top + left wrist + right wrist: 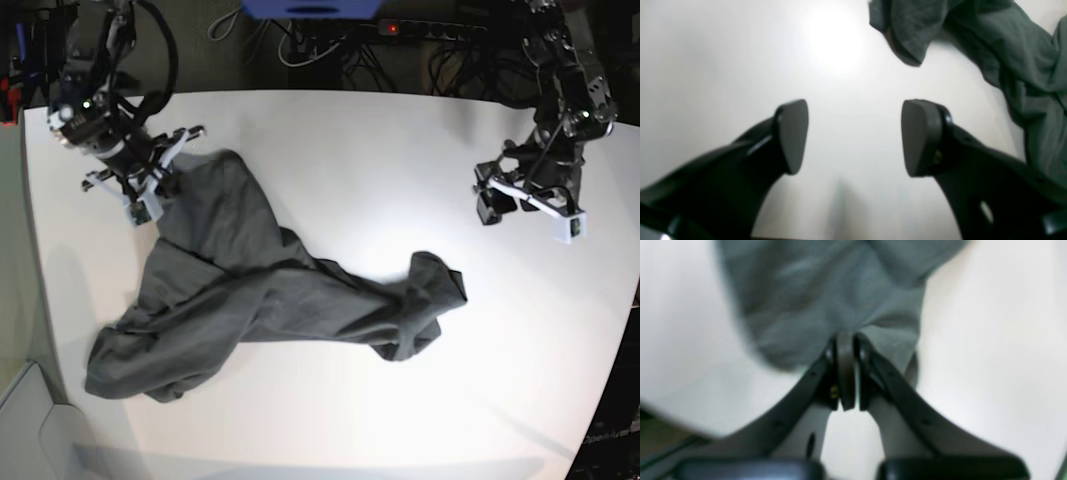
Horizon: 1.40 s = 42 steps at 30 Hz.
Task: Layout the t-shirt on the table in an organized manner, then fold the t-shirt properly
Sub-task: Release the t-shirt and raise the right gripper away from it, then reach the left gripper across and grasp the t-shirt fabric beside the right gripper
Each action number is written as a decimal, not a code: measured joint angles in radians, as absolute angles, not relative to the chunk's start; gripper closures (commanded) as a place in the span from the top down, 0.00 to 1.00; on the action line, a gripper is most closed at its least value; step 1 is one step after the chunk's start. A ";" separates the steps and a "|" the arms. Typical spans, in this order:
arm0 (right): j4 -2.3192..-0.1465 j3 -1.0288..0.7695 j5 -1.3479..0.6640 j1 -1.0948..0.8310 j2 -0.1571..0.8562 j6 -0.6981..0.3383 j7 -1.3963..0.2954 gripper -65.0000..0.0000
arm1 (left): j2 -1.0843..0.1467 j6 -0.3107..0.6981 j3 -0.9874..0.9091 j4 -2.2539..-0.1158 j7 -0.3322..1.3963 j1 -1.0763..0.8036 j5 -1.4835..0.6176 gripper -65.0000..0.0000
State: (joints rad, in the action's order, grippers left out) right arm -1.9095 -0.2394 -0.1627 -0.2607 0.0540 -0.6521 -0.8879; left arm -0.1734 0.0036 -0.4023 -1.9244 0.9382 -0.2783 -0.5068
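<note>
The dark grey t-shirt (250, 290) lies crumpled in a long twisted band across the white table (340, 150), from the upper left down to the lower left and out to a bunched end at mid-right. My right gripper (160, 195) is at the shirt's upper-left end. In the right wrist view its fingers are shut (846, 340) on a fold of the t-shirt (813, 300). My left gripper (490, 205) hovers open over bare table (706, 66) at the right, fingers apart (855, 133) and empty. The t-shirt (1013, 56) lies beyond it, apart.
Cables and a power strip (400, 28) run behind the table's far edge, beside a blue object (310, 8). The table's rounded left edge (35, 300) is close to the shirt's lower-left bunch.
</note>
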 measured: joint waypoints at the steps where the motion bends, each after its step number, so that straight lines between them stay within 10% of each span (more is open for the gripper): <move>1: -1.932 -0.226 -0.155 -0.277 0.038 -0.685 -0.897 0.00 | -0.174 0.004 -0.402 -1.924 0.939 -0.279 -0.506 0.66; 15: -1.974 0.020 -0.163 -0.375 0.001 -0.695 -0.932 0.00 | -0.152 0.002 -0.263 -1.974 0.929 -0.265 -0.593 0.66; 21: -1.974 -0.063 -0.161 -0.340 0.028 -0.695 -0.941 0.01 | -0.144 -0.005 -0.136 -1.969 0.931 -0.213 -0.596 0.66; 29: -1.975 -0.101 -0.163 -0.206 0.148 -0.695 -1.198 0.29 | -0.031 -0.008 0.019 -1.798 0.931 -0.094 -0.590 0.66; 42: -1.977 -0.325 -0.168 -0.118 0.203 -0.695 -1.237 0.31 | 0.040 -0.016 0.277 -1.439 0.725 0.005 -0.589 0.66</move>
State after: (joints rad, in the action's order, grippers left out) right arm -1.9774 -0.3248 -0.1677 -0.1177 0.2028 -0.6952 -1.2369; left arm 0.0399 -0.0158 0.2768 -1.4387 0.7250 0.0048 -0.5888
